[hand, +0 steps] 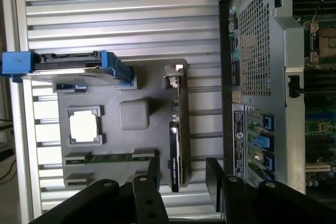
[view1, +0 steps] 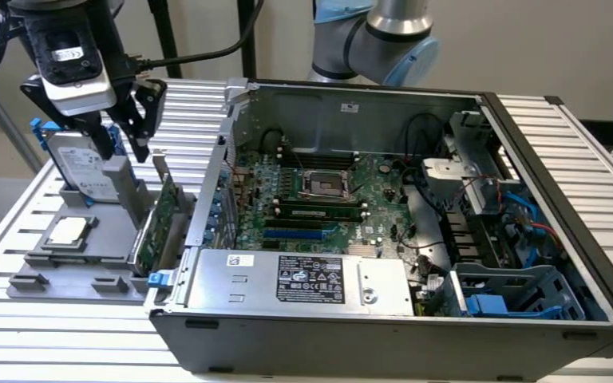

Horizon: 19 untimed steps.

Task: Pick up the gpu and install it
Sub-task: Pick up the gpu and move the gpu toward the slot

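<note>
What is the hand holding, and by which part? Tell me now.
Nothing is held. The hand is open and hangs above the gray holder, where the gpu stands on edge, clear of its fingers.

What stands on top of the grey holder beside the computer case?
On the grey holder: the gpu on its edge, a hard drive in a blue frame, a processor chip and a memory stick. The open pincer hides part of the holder.
</note>
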{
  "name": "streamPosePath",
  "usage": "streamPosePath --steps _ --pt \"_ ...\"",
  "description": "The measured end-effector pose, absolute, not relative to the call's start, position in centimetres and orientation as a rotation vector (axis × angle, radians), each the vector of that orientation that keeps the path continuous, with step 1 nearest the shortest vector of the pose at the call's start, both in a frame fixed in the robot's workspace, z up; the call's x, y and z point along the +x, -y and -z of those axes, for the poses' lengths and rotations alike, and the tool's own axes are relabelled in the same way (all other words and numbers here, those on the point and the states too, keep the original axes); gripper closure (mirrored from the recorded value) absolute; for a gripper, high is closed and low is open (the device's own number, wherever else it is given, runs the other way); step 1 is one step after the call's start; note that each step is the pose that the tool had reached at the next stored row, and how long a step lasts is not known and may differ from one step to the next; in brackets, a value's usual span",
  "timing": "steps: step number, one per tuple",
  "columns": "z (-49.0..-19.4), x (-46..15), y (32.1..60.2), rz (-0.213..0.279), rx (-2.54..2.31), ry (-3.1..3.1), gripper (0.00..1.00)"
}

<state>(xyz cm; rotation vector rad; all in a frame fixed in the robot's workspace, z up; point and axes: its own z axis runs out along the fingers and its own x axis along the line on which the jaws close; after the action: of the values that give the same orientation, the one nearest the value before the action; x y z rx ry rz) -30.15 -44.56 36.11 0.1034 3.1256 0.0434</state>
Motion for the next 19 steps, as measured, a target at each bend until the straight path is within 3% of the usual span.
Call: streamPosePath --steps 19 --pt "-32.7 -30.4 44.7 -0.044 0.045 -3.127 0.52"
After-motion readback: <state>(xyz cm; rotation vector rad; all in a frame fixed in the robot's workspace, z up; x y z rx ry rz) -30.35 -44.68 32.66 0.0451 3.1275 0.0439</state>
